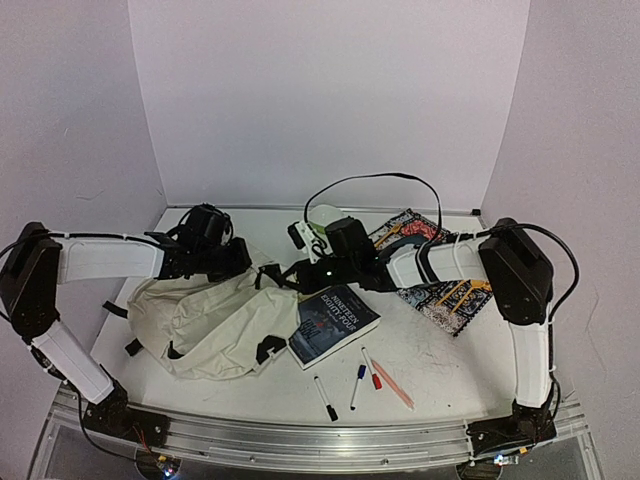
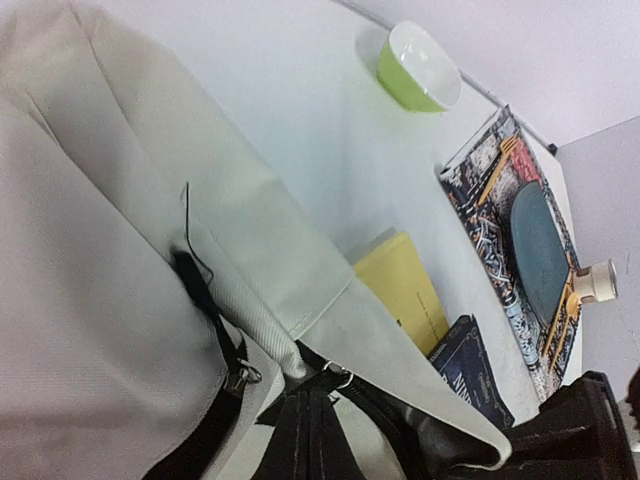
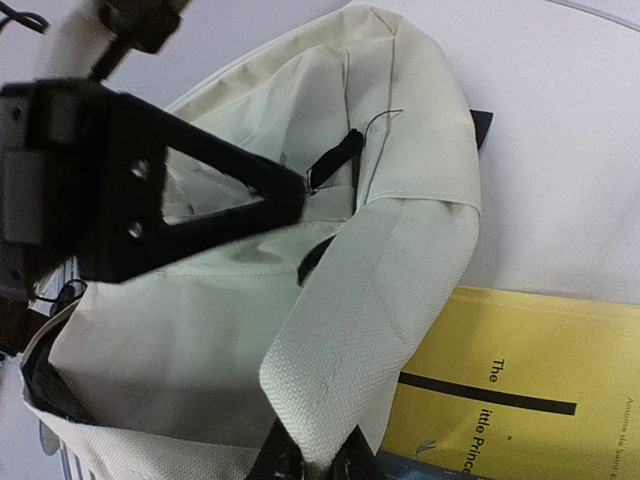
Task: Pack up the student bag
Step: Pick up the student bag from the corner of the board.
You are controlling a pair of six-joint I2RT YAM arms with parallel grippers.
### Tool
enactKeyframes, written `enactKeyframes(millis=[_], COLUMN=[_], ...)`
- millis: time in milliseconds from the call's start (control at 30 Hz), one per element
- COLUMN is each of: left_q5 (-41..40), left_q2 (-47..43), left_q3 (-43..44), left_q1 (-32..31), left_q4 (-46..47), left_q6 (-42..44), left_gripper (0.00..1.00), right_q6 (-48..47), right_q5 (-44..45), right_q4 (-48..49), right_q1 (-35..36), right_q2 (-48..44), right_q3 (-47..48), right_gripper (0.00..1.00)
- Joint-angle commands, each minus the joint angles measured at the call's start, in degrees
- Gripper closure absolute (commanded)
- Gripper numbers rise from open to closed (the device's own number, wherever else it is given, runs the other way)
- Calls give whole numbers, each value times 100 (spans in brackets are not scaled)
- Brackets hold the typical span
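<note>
Student bag: the student bag (image 1: pixel 210 315) lies slumped on the left half of the table (image 1: pixel 440 360), its black straps and buckles trailing at its right and near edges.
Blue book: a blue book (image 1: pixel 333 322) titled "Nineteen Eighty-Four" lies flat just right of the bag, its left edge at the bag's buckles.
Yellow book: a yellow book (image 3: pixel 530 390) lies beside the blue one. One corner is covered by the bag's cloth. From above it is hidden under the right arm (image 1: pixel 445 262).
Patterned placemat: a patterned placemat (image 1: pixel 445 295) sits at the far right, partly under the right forearm.
Green bowl: a green bowl (image 2: pixel 415 68) stands at the far middle, half hidden behind the right wrist in the overhead view.
Pens: a black marker (image 1: pixel 326 397), blue marker (image 1: pixel 357 386), red marker (image 1: pixel 371 373) and pink pen (image 1: pixel 392 385) lie near the front edge, right of the bag and apart from it.
Left claw: the left claw (image 1: pixel 238 262) is closed tight at the bag's far rim, its tip against a black tab (image 3: pixel 335 155) by the opening. Whether cloth is pinched between the jaws I cannot tell.
Right claw: the right claw (image 1: pixel 293 274) is at the bag's right end, over the buckles. In its own view a cream webbing strap (image 3: pixel 350 330) runs down to it, and only dark slivers of its fingers show. I cannot tell how wide it is or whether it holds the strap.
</note>
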Motion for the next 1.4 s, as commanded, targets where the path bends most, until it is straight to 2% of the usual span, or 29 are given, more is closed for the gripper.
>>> enactKeyframes(millis=[0,67,167,300,367,667,867,967,1100,1233,1367], left_q5=[-649,-618,-174,705,892,1129,1075,1056,853,590,-51], left_q2=[-584,-645,-703,-827,-975,-1707,-1773,-1729,-1669,-1457,-1119], left_q3=[464,527,531,295,105,-374,-524,-590,-539,-429,-280], left_q1=[67,82,74,48,-21,-545,-1079,-1198,-1484,-1864,-2258], left_q4=[-358,-489,-559,-644,-760,-1591,-1660,-1655,-1623,-1528,-1504], left_q6=[610,710,764,836,891,1155,1119,1032,1034,1105,1159], left_gripper=[100,100,100,90,82,61,55,57,74,85,93], right_q6=[-260,-218,-102,229,369,1148,1493,1645,1779,1875,2013], right_q5=[681,885,1002,1180,1241,981,1137,1258,1302,1140,888], right_q4=[-166,-428,-780,-1219,-1374,-1707,-1928,-2028,-2082,-2143,-2262], right_q1=[-27,-27,-19,80,161,505,720,762,773,769,771], right_q2=[-434,-417,-536,-837,-1033,-1358,-1216,-1135,-1034,-831,-598], right_q3=[86,225,319,324,242,28,195,232,251,431,628], right_gripper=[76,68,51,36,30,22,16,13,12,12,14])
